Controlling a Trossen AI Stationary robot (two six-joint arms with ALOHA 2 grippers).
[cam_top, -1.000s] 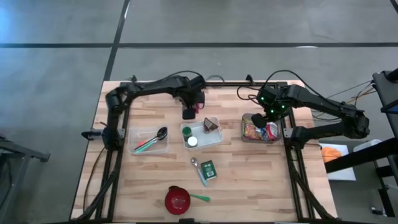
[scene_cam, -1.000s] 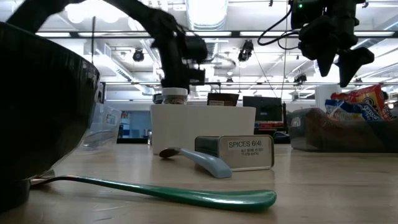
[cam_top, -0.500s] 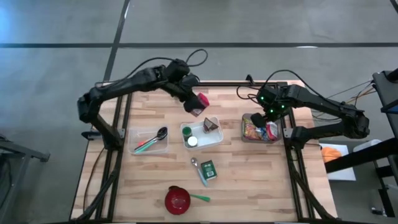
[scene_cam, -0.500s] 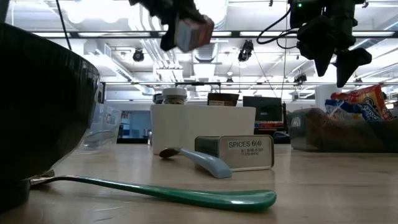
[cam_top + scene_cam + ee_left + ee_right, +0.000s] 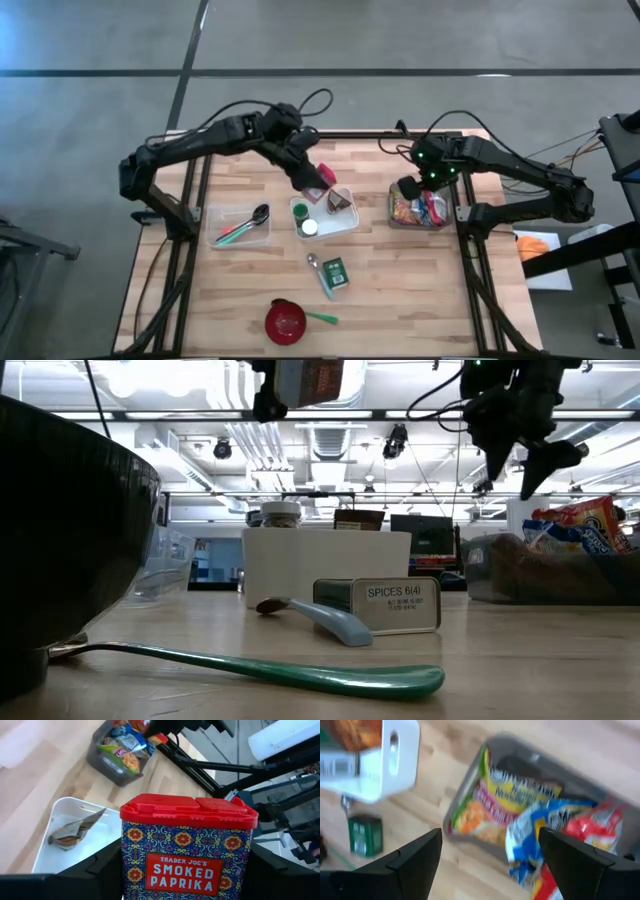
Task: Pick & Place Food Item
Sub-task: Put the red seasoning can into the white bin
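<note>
A pale wooden tabletop [image 5: 250, 290] stands on a grey concrete floor, and the low view looks past it into a bright room with strip lights.

Farthest left of the left gripper lies a clear tray [image 5: 240, 227] of spoons. The left gripper [image 5: 312, 180] itself grasps a red-lidded smoked paprika tin [image 5: 186, 849], its fingers clamped on the tin's two sides. The tin rides tilted, lifted well clear of the tabletop, with the white bin [image 5: 325, 215] just below and slightly ahead of the gripper. Inside that bin, a brown packet [image 5: 75, 827] lies in one corner, so the free floor is on the near side. Judging from this, the coming move is a short descent into the bin, keeping the tin's long axis tilted.

Further right, the right gripper [image 5: 408, 188] hovers with its fingers spread and nothing between them, directly over the grey snack bin [image 5: 470, 800], whose bright packets lie just beneath it. The left arm is clearly the nearer one to the white bin.
</note>
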